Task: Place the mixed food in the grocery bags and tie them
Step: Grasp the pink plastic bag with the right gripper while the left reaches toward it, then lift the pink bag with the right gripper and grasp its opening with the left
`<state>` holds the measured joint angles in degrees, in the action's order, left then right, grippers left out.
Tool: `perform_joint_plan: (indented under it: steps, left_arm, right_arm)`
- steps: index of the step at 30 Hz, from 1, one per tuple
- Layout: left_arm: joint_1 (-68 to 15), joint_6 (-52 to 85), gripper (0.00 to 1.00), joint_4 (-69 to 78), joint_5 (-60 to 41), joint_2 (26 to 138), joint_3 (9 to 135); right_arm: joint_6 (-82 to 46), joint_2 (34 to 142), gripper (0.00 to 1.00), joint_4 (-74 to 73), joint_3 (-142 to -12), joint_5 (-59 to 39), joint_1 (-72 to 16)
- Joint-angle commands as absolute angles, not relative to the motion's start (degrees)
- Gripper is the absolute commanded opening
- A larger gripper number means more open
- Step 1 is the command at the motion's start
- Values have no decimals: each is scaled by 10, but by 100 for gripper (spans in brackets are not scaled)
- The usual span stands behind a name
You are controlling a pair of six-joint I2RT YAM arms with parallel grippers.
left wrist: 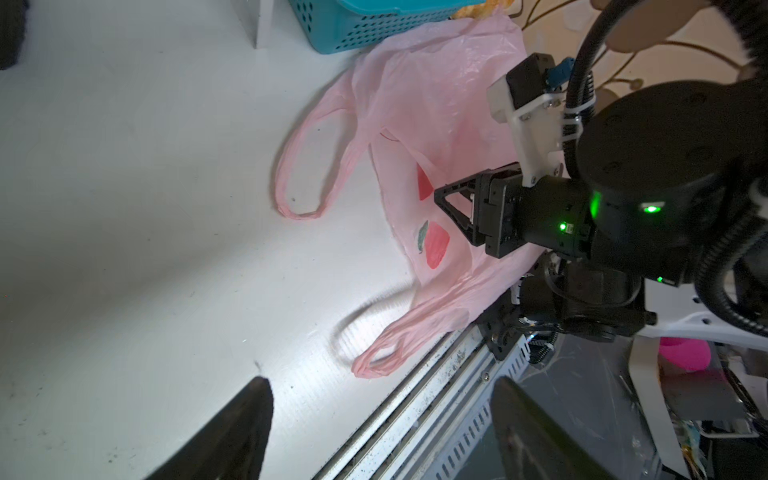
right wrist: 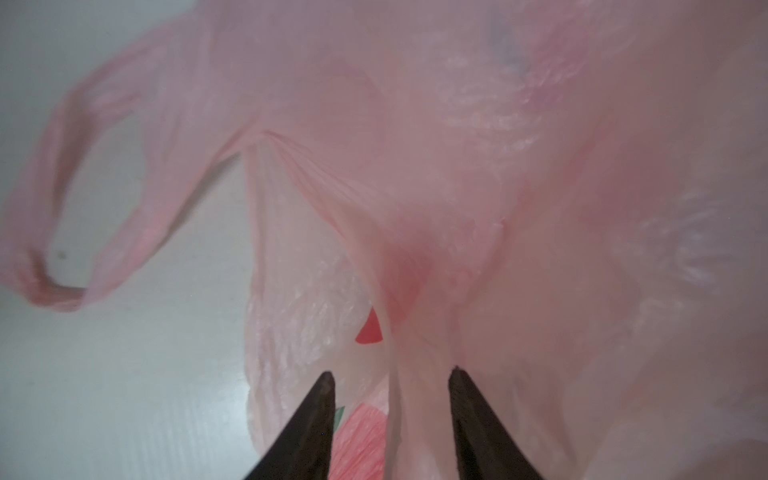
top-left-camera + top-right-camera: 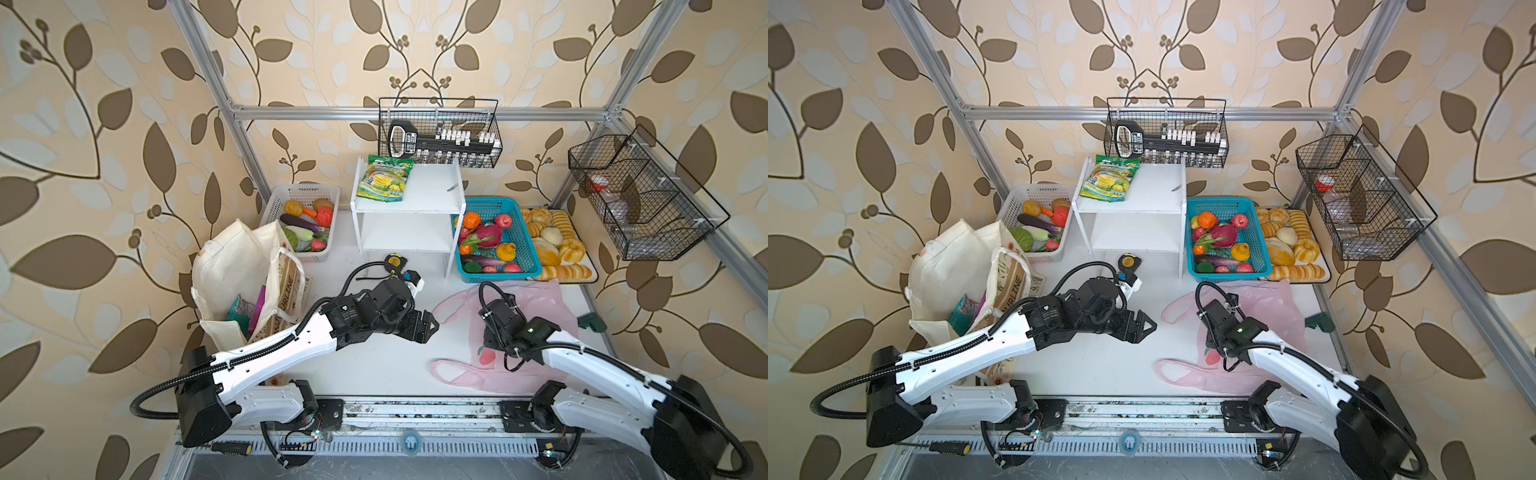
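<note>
Pink plastic bag (image 2: 498,166) fold between half-open right pincer (image 2: 391,370), left pincer (image 1: 381,380) wide, empty

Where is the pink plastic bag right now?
In both top views the pink plastic bag lies on the right of the white table, just nearer the robot than the teal basket, under the right gripper.

White table (image 3: 374,365); pink bag (image 3: 540,303), seemingly flat
</note>
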<state>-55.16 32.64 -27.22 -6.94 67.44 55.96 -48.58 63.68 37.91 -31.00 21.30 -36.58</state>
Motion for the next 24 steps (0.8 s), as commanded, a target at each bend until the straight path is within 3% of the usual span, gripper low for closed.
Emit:
perform_joint_plan:
  steps: [1, 2, 5, 7, 11, 16, 19, 24]
  left_arm:
    - [-553, 330, 85, -263, -14, 651, 549]
    - [-553, 331, 85, -267, -5, 650, 546]
    - [-552, 341, 86, -287, 25, 646, 544]
    - [-552, 344, 87, -295, 45, 637, 540]
    - [-549, 357, 91, -309, 98, 605, 524]
    - [-510, 351, 94, -362, 68, 548, 535]
    - [-480, 343, 96, -398, 46, 491, 544]
    - [-470, 338, 97, -459, 114, 385, 579]
  right_arm:
    - [-493, 671, 39, 358, -299, 234, -375]
    - [-491, 682, 34, 354, -300, 230, -380]
    - [-501, 685, 8, 381, -326, 269, -422]
    - [-503, 668, 0, 403, -348, 284, -445]
    - [-487, 619, 0, 419, -391, 228, -475]
    - [-487, 550, 0, 398, -455, 100, -523]
    - [-509, 524, 0, 364, -486, 24, -525]
    - [-506, 505, 0, 294, -521, -69, -509]
